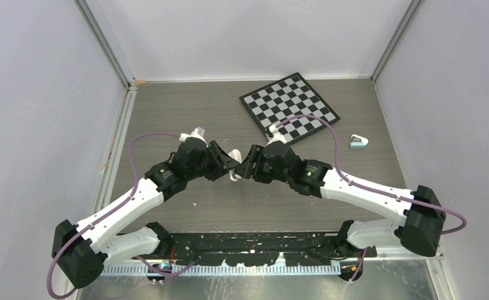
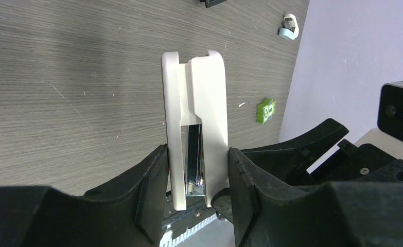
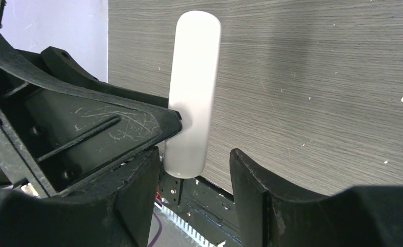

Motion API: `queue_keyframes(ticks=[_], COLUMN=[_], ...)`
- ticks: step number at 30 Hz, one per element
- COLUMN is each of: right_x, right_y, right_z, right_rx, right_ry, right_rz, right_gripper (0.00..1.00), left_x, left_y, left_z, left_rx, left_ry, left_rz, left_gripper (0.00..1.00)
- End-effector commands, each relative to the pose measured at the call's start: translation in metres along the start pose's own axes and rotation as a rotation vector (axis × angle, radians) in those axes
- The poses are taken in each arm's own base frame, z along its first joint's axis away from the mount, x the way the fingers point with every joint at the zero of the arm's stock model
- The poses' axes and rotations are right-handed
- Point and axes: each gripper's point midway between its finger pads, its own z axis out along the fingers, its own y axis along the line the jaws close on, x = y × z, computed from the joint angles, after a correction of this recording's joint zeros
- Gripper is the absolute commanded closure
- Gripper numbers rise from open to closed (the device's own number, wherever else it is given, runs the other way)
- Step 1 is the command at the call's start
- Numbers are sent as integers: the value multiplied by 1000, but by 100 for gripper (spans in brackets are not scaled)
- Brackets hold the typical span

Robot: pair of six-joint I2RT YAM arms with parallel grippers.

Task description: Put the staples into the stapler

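My left gripper [image 1: 228, 164] [image 2: 196, 191] is shut on the white stapler [image 1: 235, 155] [image 2: 209, 103] and holds it by its two sides above the table. The stapler's chrome magazine [image 2: 193, 159] shows between its white halves. My right gripper [image 1: 246, 169] [image 3: 194, 193] is open and faces the left one. The stapler's rounded white back [image 3: 191, 92] stands between its fingers, close to its left finger, with a gap to the right finger. The staples are not in view.
A black-and-white checkerboard [image 1: 290, 107] lies at the back of the table. A small white and pale-blue object [image 1: 358, 141] [image 2: 288, 27] lies at the right. A small green patterned square [image 2: 265, 110] lies near the right wall.
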Motion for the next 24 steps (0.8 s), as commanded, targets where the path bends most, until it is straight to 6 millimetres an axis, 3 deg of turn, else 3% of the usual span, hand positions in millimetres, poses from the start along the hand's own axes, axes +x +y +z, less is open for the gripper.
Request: queue_keyframes(ticks=[1, 5, 8, 10, 13, 16, 24], right_x=[-18, -16, -18, -20, -27, -35, -49], right_y=[23, 22, 22, 21, 19, 17, 17], right_z=[0, 2, 0, -2, -10, -23, -52], right_rx=[-51, -48, -48, -45, -45, -50, -80], right_ry=[-54, -48, -57, -73, -106, -150, -227], right_rz=[-9, -13, -22, -27, -40, -56, -99], right_gripper=[44, 51, 66, 76, 88, 99, 99], left_x=[-9, -7, -7, -8, -15, -26, -30], left_y=[-31, -32, -31, -31, -26, -18, -11], left_z=[-6, -7, -7, -9, -20, -36, -50], left_rx=[100, 104, 103, 104, 65, 32, 56], left_ry=[-34, -26, -26, -33, -67, -124, -172], left_rz=[-8, -12, -11, 6, 87, 172, 308], left_gripper=[62, 62, 60, 52, 31, 23, 28])
